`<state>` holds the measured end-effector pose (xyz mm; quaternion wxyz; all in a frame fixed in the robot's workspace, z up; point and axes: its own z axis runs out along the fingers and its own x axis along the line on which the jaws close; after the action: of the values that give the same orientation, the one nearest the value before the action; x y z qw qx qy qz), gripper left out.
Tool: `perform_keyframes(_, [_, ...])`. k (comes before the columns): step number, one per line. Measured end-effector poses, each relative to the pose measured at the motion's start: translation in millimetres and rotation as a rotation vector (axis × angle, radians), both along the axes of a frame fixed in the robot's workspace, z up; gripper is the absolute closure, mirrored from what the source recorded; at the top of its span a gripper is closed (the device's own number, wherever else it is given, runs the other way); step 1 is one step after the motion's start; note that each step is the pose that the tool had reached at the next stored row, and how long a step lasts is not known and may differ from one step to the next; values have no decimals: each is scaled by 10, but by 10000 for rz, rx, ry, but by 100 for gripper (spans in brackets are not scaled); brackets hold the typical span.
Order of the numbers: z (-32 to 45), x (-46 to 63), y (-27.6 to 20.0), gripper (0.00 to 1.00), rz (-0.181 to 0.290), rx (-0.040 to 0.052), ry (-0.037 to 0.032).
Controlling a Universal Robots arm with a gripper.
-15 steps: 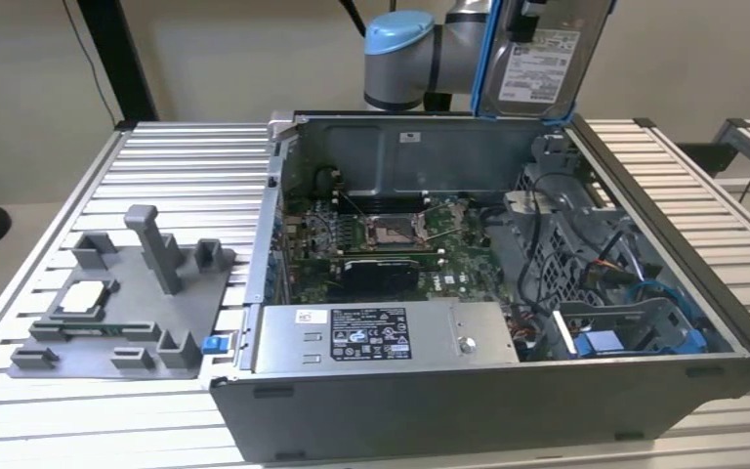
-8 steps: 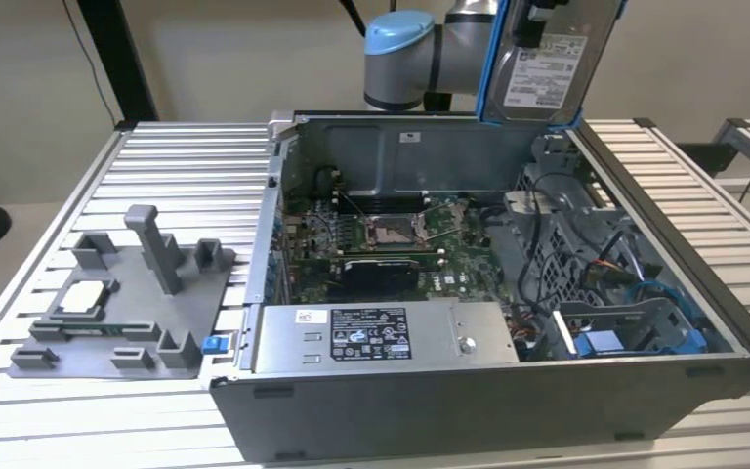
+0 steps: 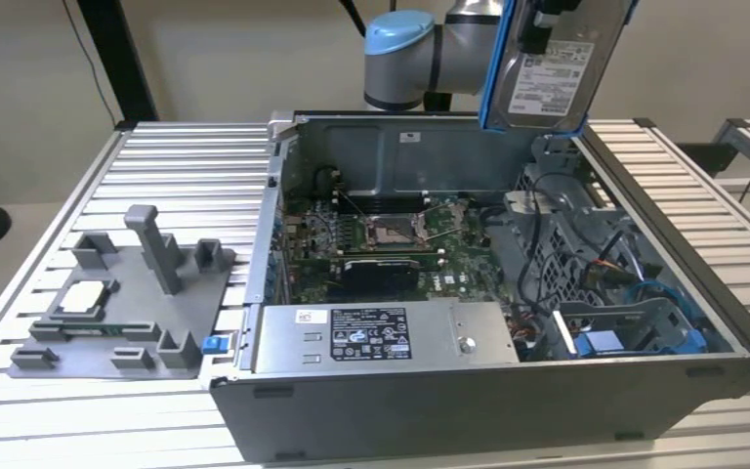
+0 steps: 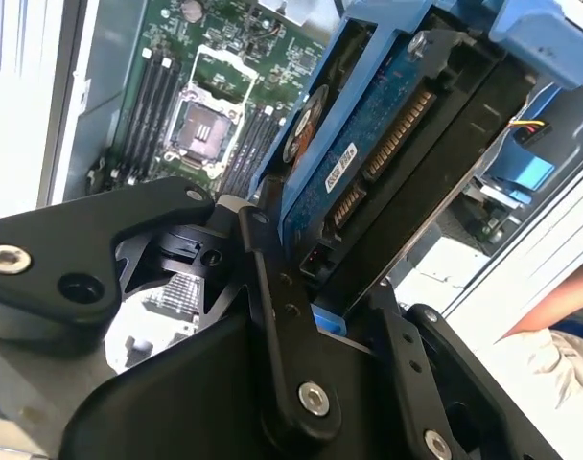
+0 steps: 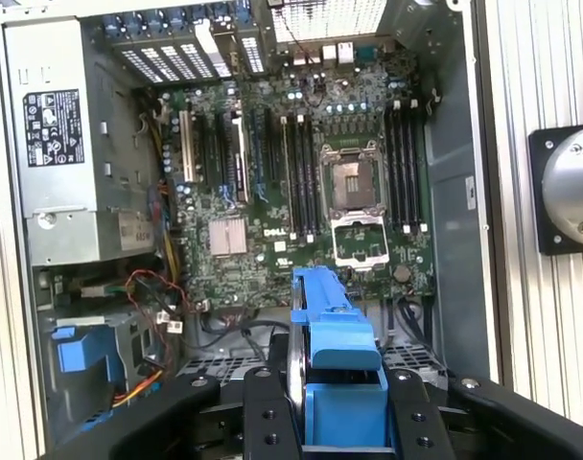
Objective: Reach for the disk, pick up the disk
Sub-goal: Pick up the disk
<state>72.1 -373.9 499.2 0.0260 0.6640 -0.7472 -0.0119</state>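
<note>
While the black two-fingered gripper [image 4: 339,316] was clenched on the flat silver-grey metal disk with its white label and blue plastic bracket [image 3: 555,68], the disk hung upright high above the far right corner of the open grey computer case [image 3: 479,410], well clear of everything inside it. In the exterior view its labelled face was turned to the camera and the blue bracket ran down its left edge. In the second wrist view the black fingers [image 4: 272,316] pressed against the disk's two broad sides, with its blue circuit board and connector row showing between them; in the first wrist view the blue bracket [image 5: 335,355] sat between the same fingers, above the green motherboard [image 5: 301,192].

Judging by this, the reach was done and the pick-up all but complete: the disk was lifted out and carried by the arm alone. What remained called only for a firm, steady grip, since the disk was held by its faces and might slip if jolted.

On the exterior view's left, a grey plastic fixture tray [image 3: 114,322] lay on the ribbed metal table [image 3: 192,156], well apart from the gripper
</note>
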Motion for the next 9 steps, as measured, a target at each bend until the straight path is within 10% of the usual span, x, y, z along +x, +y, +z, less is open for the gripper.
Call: perform_keyframes(9, [-5,23,-192,100,0,-1,0])
